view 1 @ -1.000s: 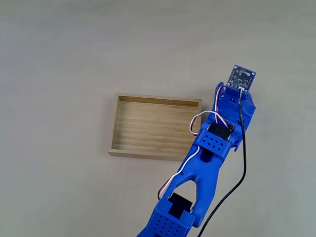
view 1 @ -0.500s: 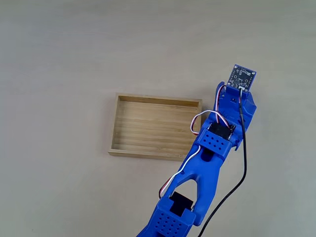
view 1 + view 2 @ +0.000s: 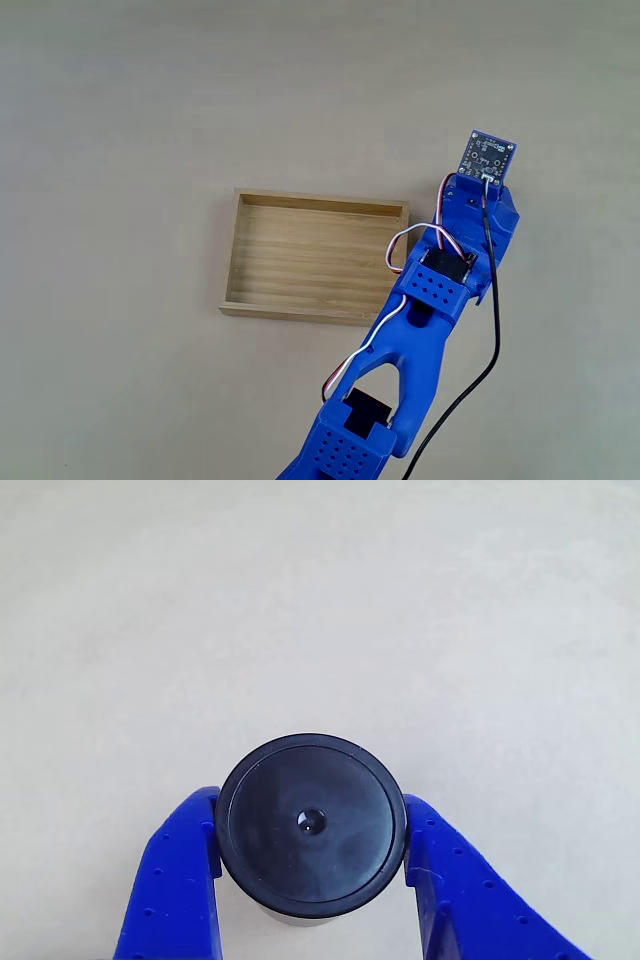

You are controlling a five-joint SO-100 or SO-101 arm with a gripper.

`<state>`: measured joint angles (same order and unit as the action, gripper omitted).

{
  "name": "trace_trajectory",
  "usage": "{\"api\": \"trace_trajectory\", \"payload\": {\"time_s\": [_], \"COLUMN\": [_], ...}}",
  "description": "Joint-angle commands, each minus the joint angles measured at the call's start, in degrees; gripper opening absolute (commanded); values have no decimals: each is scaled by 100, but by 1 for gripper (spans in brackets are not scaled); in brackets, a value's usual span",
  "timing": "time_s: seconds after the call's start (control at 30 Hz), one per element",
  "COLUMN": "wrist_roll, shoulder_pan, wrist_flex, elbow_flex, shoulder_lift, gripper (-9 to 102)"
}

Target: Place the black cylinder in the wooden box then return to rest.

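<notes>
The step in hand looks like the grasp. In the other view, the small, short black cylinder with a round dimpled top (image 3: 311, 825) stands upright on the pale beige tabletop (image 3: 320, 600), and the blue two-finger tool (image 3: 311, 865) brackets it: one blue finger (image 3: 180, 880) sits against its left side and the other against its right. The fingers appear to touch the rim, so the tool seems clamped on the cylinder, though whether it bears firmly cannot be told.

In the fixed view, the blue jointed arm (image 3: 425, 310) reaches up from the tabletop's bottom edge, its wrist just beside the right wall of the shallow rectangular light-wood box (image 3: 310, 260), which lies near the tabletop's middle with nothing in it.

Next, the arm likely needs to lift the cylinder clear, swing left over the low wall, lower onto the striped floor, release, and then fold back to rest.
</notes>
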<state>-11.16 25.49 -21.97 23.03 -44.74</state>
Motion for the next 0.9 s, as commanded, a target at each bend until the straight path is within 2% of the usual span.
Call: {"api": "trace_trajectory", "payload": {"time_s": [0.0,0.27,0.57,0.87], "wrist_roll": [-35,9,62,79], "shoulder_pan": [88,79,0,-123], "wrist_flex": [229,185,-220,-211], "elbow_flex": [879,800,606,-316], "shoulder_lift": [229,519,1301,2408], "gripper": [16,16,16,16]}}
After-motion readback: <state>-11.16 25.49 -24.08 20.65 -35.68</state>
